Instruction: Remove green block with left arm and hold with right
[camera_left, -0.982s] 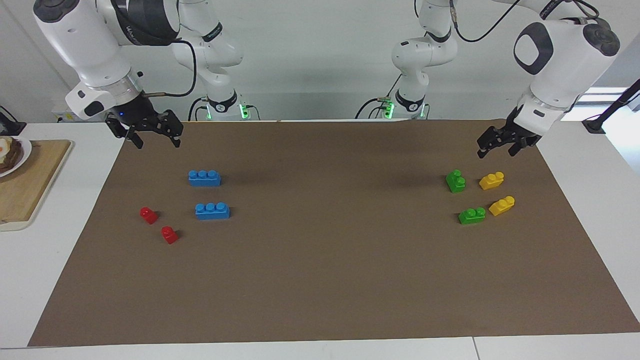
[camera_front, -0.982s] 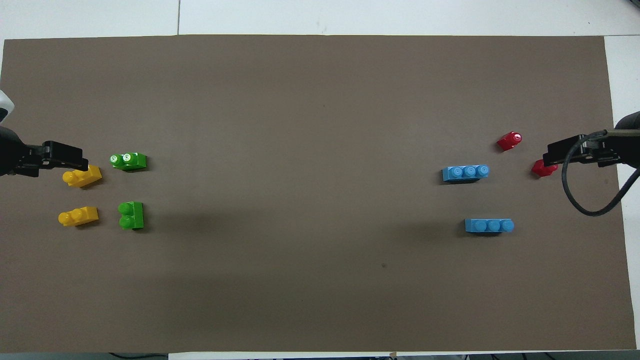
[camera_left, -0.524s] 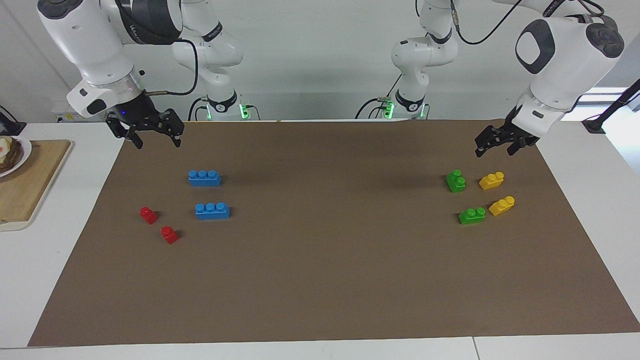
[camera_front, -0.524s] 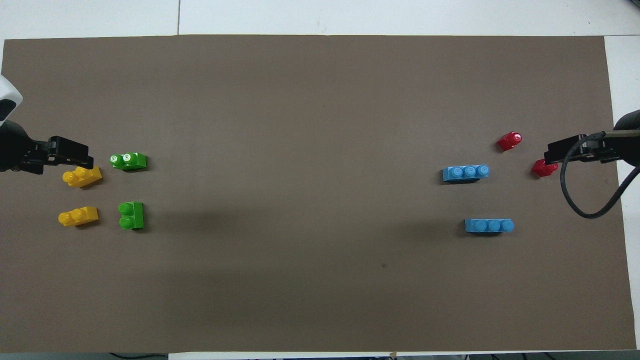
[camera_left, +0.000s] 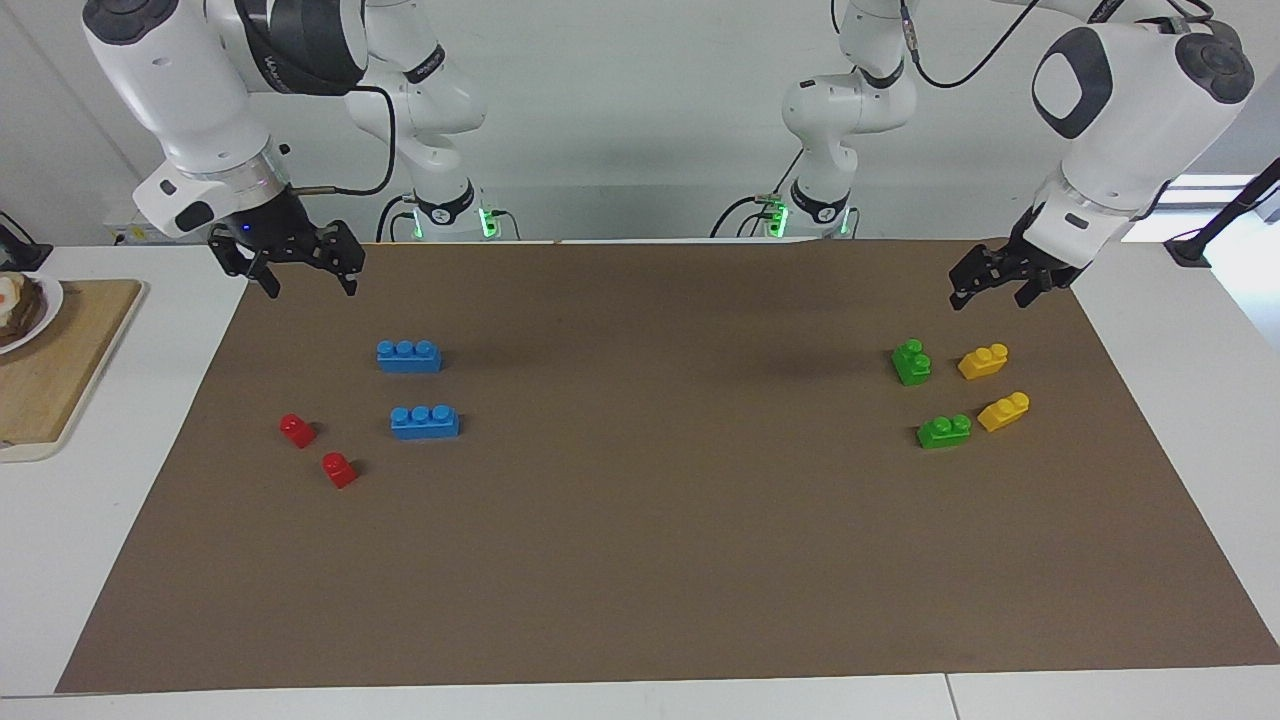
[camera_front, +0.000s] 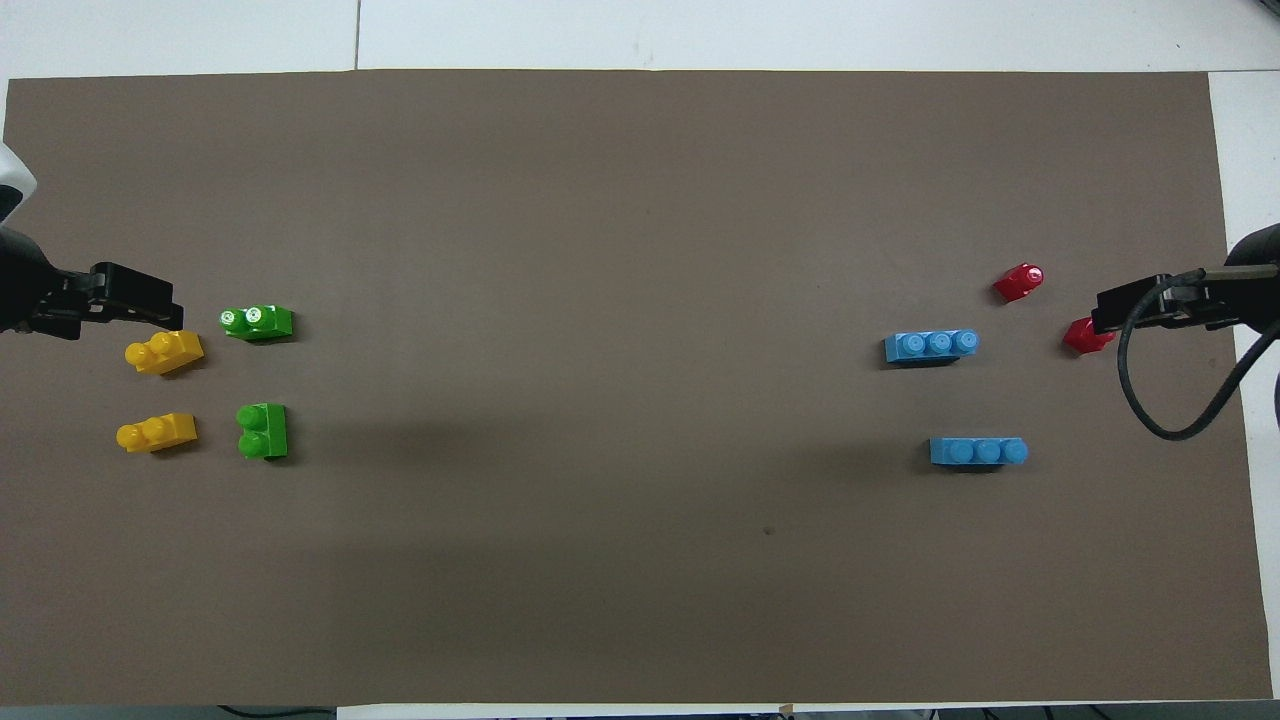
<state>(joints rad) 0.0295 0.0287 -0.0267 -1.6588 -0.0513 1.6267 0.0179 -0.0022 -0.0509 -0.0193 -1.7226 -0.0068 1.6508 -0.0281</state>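
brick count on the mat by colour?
green bricks: 2
yellow bricks: 2
blue bricks: 2
red bricks: 2
Total: 8, all lying loose on the brown mat.

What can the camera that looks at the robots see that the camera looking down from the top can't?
Only the facing view shows much of both arms, their bases and the wooden board with a plate.

Only the overhead view shows the studs from straight above.

Both show the brown mat, two green blocks, two yellow bricks, two blue bricks, two red bricks, and the left gripper and right gripper raised, holding nothing.
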